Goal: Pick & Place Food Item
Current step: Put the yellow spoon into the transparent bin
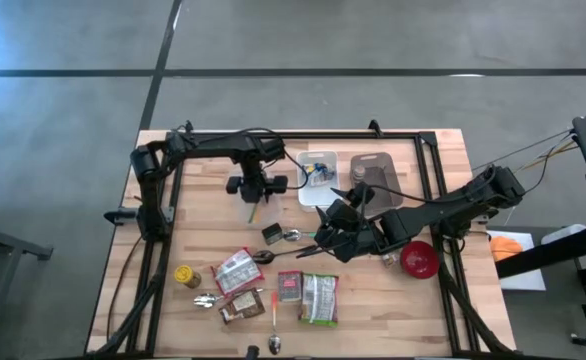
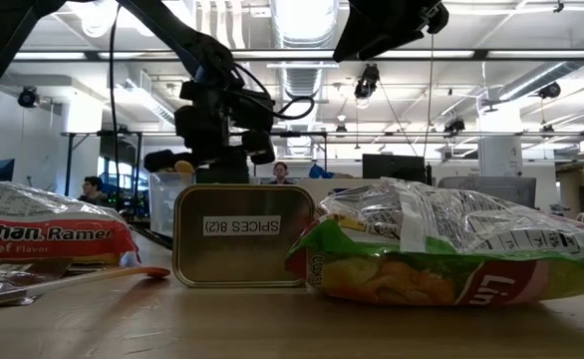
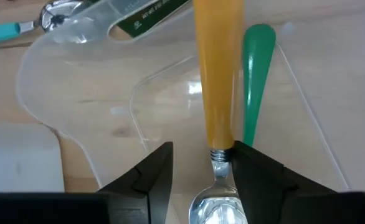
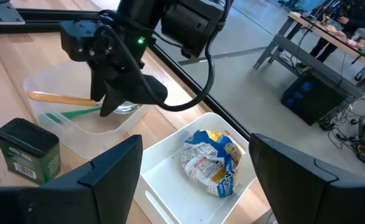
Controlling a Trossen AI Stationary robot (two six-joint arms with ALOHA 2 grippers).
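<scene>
Wooden table (image 1: 413,300), with a white tub (image 4: 170,190) and a clear tray (image 4: 117,127) side by side at the back. A crumpled food packet (image 4: 208,163) lies in the tub. It looks light, soft and crinkly, so it is best pinched at a bunched fold.

The right gripper (image 1: 335,222) hangs above it, spread wide and empty. The left gripper (image 3: 202,149) is half spread over the tray. An orange-handled spoon (image 3: 218,81) has its neck against one finger, and I cannot tell if it is pinched. The spoon's bowl is cut off.
</scene>
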